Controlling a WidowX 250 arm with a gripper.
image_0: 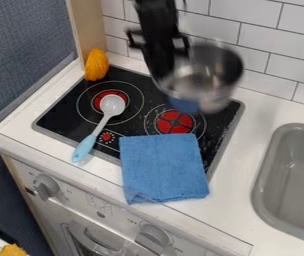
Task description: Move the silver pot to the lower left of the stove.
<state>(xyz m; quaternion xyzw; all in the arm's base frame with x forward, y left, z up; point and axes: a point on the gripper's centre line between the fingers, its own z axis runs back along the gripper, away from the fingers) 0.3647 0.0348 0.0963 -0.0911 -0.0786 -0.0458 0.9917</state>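
Note:
The silver pot is held above the back right part of the black stove, its open top facing up and its outline blurred. At the pot's left rim is the black gripper, shut on it. A blue patch shows under the pot's lower left side. The lower left of the stove lies in front of the gripper and to its left, by the spoon's handle.
A white spoon with a light blue handle lies across the stove's left side. An orange-yellow object sits at the back left corner. A folded blue cloth covers the front right stove area. The grey sink is right; tiled wall behind.

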